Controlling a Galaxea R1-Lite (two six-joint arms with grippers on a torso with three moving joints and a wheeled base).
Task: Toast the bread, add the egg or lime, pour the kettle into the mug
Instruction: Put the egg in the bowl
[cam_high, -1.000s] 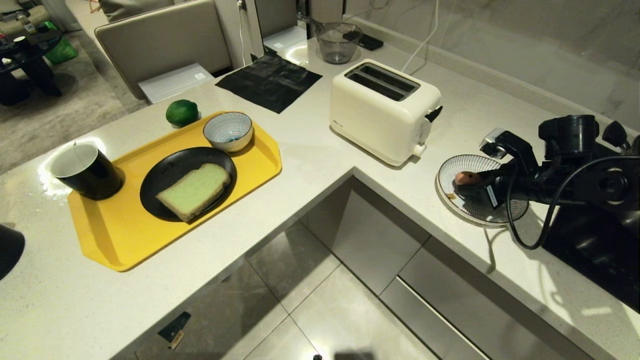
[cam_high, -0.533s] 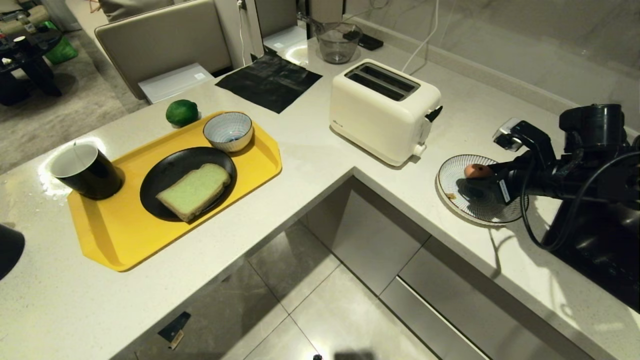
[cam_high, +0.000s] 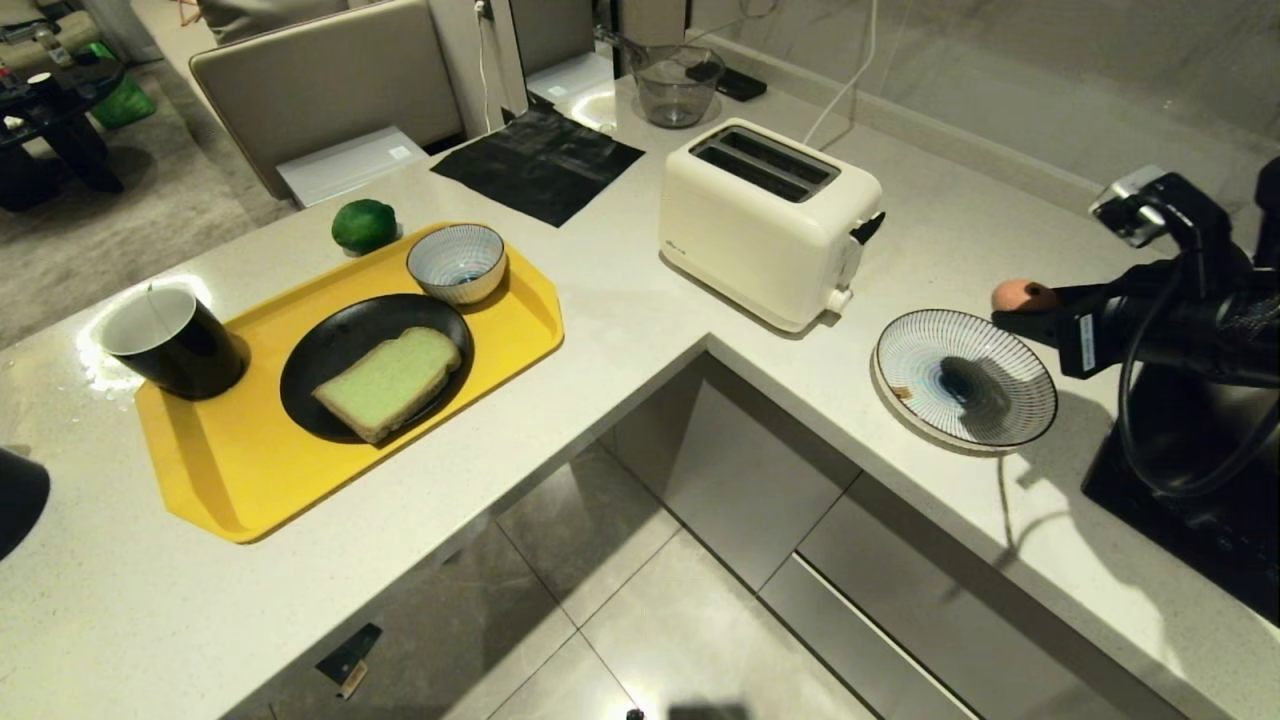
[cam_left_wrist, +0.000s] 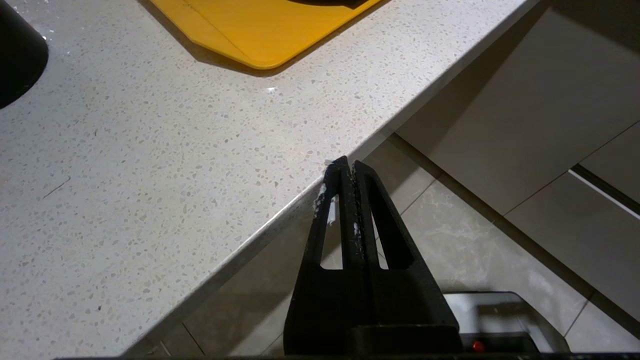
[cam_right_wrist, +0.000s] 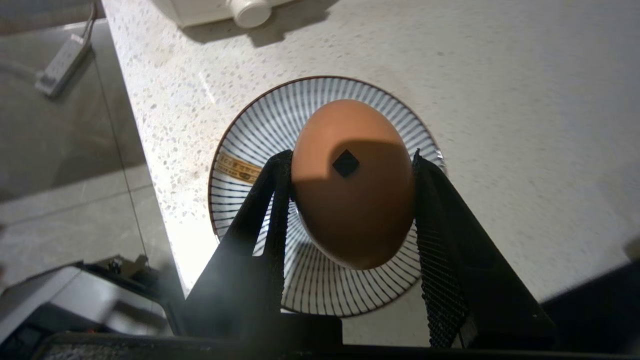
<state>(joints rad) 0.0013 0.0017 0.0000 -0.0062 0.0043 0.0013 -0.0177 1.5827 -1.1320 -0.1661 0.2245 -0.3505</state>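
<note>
Two counter runs meet at a corner in front of me. On the left run sits a yellow tray (cam_high: 480, 340) carrying the black mug (cam_high: 172, 342), a black plate (cam_high: 330, 360) with the green bread (cam_high: 390, 381) on it, and a striped bowl (cam_high: 457, 262). The lime (cam_high: 364, 225) lies on the counter just beyond the tray's far edge. A cream toaster (cam_high: 765, 220) stands between the tray and my right arm, with both slots facing up. Behind it I see a black mat (cam_high: 540, 160) and a clear glass bowl (cam_high: 675, 85).

On the right run, a striped saucer (cam_high: 1020, 385) lies near the counter edge. My right gripper (cam_high: 1025, 300) is raised above the saucer's far rim, its fingers (cam_right_wrist: 272, 200) clamped on either side of the egg (cam_high: 1012, 294), which is clear of the saucer. My left gripper (cam_left_wrist: 348, 167) hangs by the counter edge near the tray corner, its jaws pressed together and empty.
</note>
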